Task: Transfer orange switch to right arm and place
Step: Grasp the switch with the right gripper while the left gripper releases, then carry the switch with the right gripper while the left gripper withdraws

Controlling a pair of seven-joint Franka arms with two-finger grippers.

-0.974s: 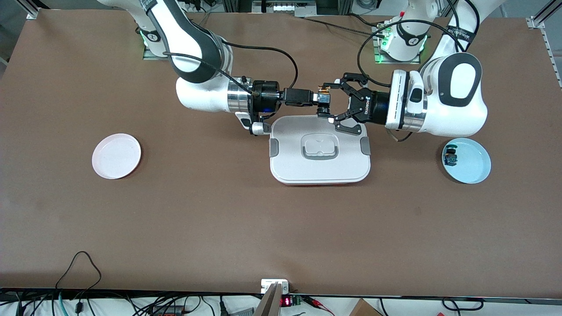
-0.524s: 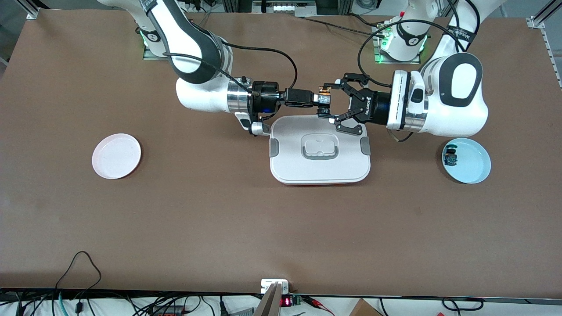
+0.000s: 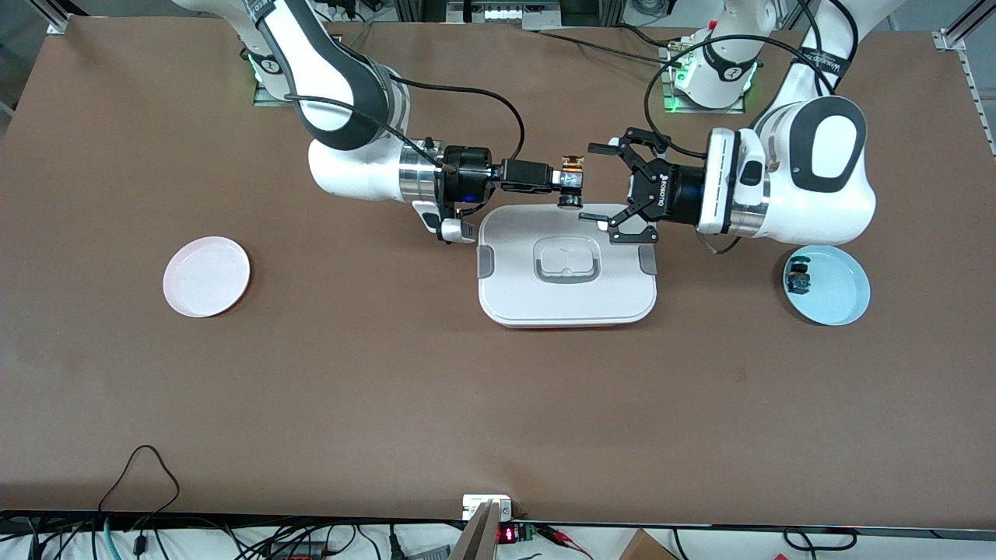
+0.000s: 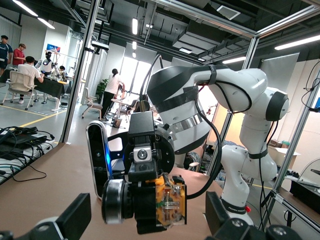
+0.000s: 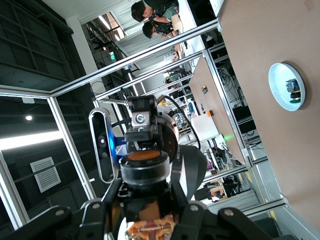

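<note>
Handoff is happening mid-air, upper centre of the front view, over the top edge of the white box. Right gripper is clamping the orange switch by its body. Left gripper is standing spread beside it, touching nothing. Pink plate is sitting bare, probably the drop target.
</note>
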